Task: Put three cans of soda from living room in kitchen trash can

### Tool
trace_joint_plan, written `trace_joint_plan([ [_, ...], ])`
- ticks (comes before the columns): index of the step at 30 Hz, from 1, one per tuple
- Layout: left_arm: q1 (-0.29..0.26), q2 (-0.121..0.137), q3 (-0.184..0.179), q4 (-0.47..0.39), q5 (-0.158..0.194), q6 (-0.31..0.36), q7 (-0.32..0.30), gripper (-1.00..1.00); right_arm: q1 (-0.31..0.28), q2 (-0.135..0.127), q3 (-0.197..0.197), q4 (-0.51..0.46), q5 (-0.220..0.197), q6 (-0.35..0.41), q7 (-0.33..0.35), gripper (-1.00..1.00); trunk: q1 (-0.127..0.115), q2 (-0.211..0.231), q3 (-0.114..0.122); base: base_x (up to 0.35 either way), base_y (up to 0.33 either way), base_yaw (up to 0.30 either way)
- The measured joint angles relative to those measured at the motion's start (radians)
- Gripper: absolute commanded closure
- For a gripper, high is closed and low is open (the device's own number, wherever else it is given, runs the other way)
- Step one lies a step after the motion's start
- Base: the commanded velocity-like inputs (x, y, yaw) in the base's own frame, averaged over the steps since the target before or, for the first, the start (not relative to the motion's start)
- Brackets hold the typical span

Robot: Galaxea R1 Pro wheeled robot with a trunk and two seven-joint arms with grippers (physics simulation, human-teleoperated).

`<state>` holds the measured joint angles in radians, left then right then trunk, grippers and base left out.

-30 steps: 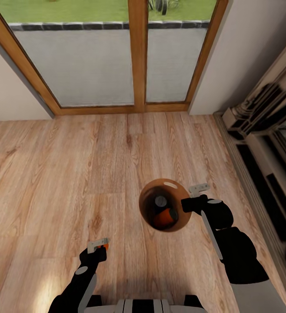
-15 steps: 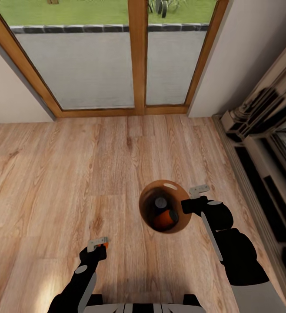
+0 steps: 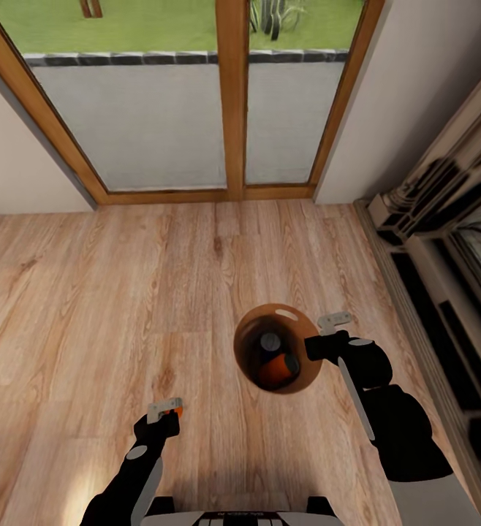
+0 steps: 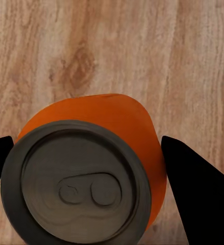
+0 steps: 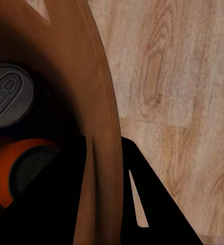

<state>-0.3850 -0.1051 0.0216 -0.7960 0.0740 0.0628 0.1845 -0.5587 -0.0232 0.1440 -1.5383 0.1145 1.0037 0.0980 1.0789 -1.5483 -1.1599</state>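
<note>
Because I'm carrying the bin, my right gripper is clamped on the tash can rim, two cans inside, while my left gripper grips the third can of soda.

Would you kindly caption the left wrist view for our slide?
Left gripper clamps an orange soda can, grey top facing the camera, above the wood plank floor.

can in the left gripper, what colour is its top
Dark grey metal, above an orange body; the can shows best in the left wrist view.
</note>
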Motion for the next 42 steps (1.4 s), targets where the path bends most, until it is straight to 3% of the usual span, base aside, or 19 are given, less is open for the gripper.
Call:
trace_joint_plan([
  [42, 0.000, 0.000, 0.003, -0.021, 0.002, 0.001, -0.002, 1.00, 0.018, 0.000, 0.000, 0.000, 0.000, 0.000, 0.000, 1.00, -0.161, 0.294, 0.200, 0.000, 0.000, 0.000],
])
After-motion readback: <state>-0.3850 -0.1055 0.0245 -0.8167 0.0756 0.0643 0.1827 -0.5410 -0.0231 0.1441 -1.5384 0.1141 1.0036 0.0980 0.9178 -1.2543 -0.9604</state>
